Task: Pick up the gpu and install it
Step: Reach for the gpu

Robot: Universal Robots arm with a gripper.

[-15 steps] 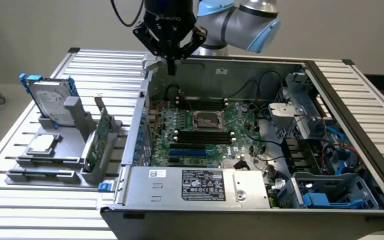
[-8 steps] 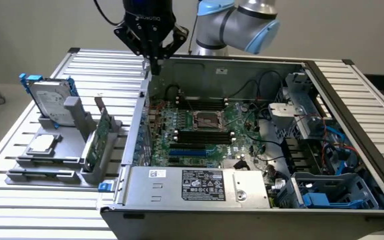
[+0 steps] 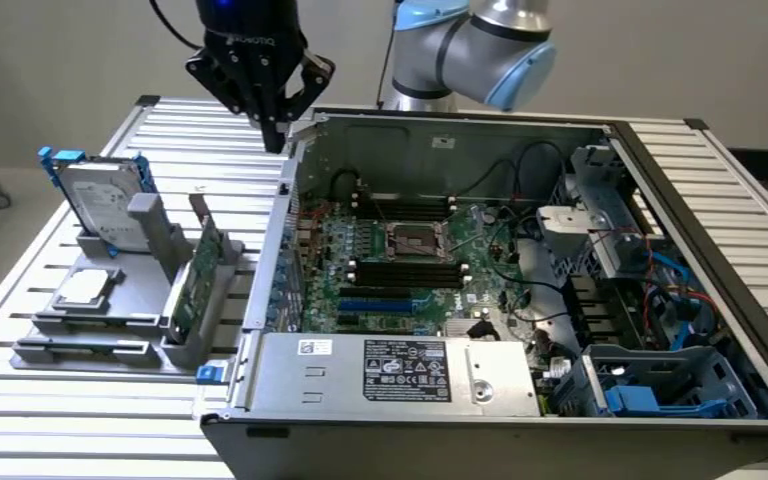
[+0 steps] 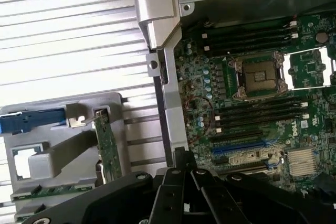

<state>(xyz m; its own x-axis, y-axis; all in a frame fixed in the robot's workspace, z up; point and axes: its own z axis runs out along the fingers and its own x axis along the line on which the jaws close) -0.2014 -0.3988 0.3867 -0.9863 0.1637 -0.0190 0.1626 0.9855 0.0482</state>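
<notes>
The gpu, a thin flat rectangular card with a green circuit board face, stands on one long edge in a slot of the grey plastic holder; it is upright or nearly so, and its long axis runs from the near side of the table toward the far side, roughly along the outer wall of the open dark metal computer case just beside it; the green face is turned toward the exterior view's right, and the other face cannot be made out.

By its look the card is light and stiff but fragile; it probably wants a pinch across its thin body at the free upper edge, near the middle of its length, clear of the soldered parts.

In the same holder stands a silver hard drive with a blue frame, and a small square silver CPU chip lies flat.

The black gripper hangs above the case's far corner, well apart from the card; its fingers are pressed together on nothing.
</notes>
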